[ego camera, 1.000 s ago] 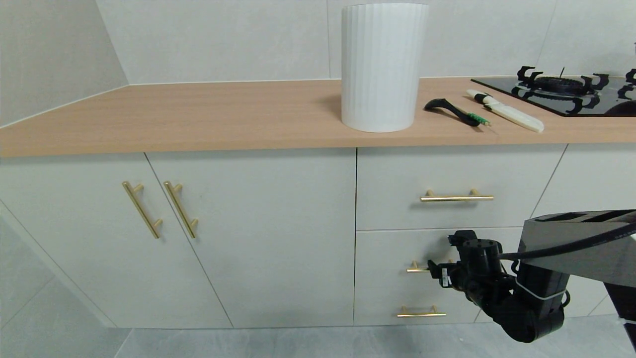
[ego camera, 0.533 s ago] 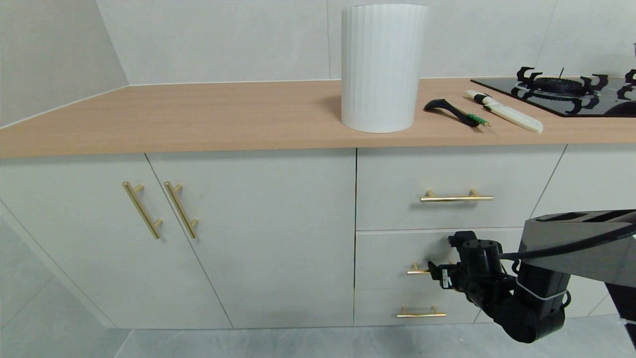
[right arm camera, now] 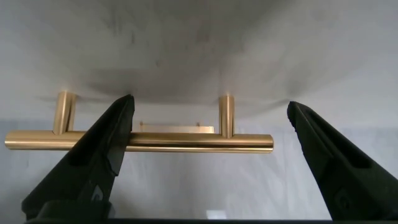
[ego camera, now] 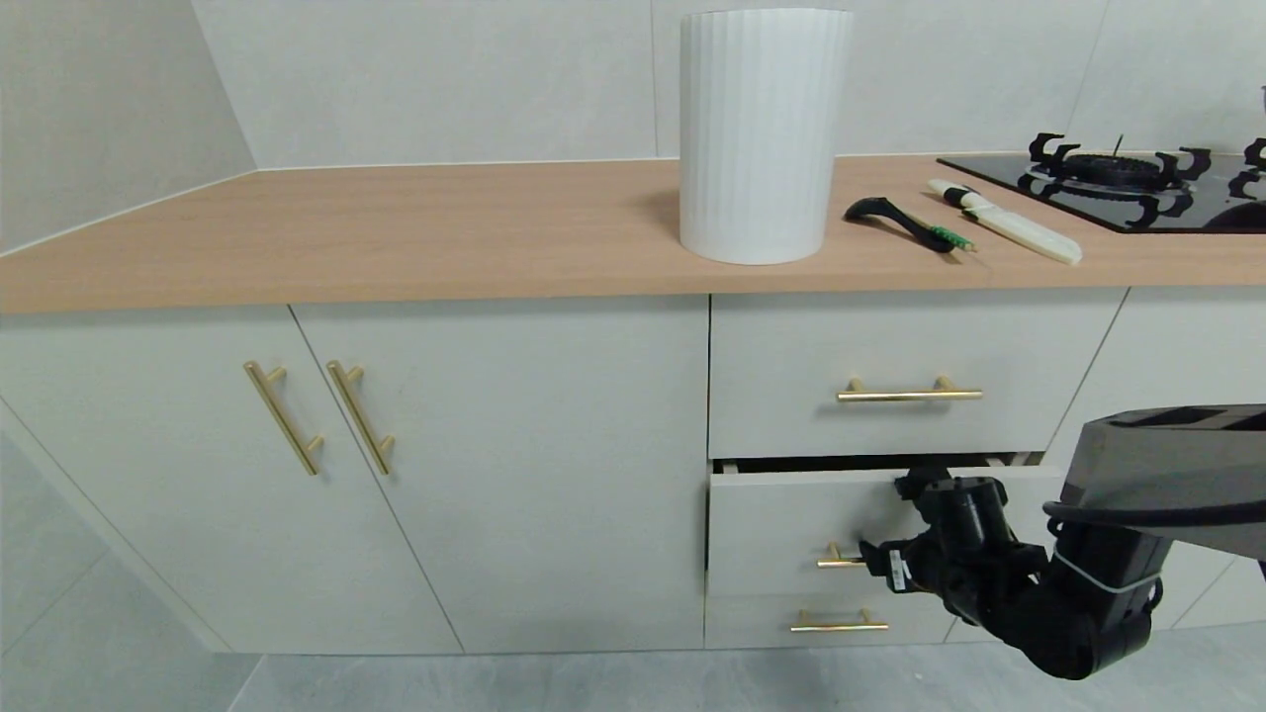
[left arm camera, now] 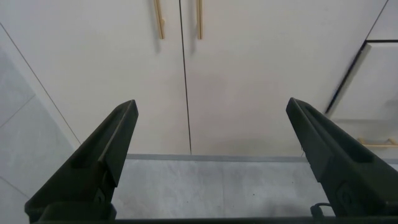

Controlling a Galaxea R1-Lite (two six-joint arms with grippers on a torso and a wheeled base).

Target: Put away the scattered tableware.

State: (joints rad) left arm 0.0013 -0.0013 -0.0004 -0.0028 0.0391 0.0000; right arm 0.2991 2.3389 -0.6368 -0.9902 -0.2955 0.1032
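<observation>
Jaws spread wide on our right gripper (right arm camera: 209, 104) and left gripper (left arm camera: 211, 104) alike. The drawer handle (right arm camera: 174, 142) at the right one looks like stiff, slick metal, so we'd hook it mid-bar.

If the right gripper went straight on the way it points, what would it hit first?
Most likely the gold handle of the middle drawer, which crosses the gap of the open right gripper; depth is unclear.
</observation>
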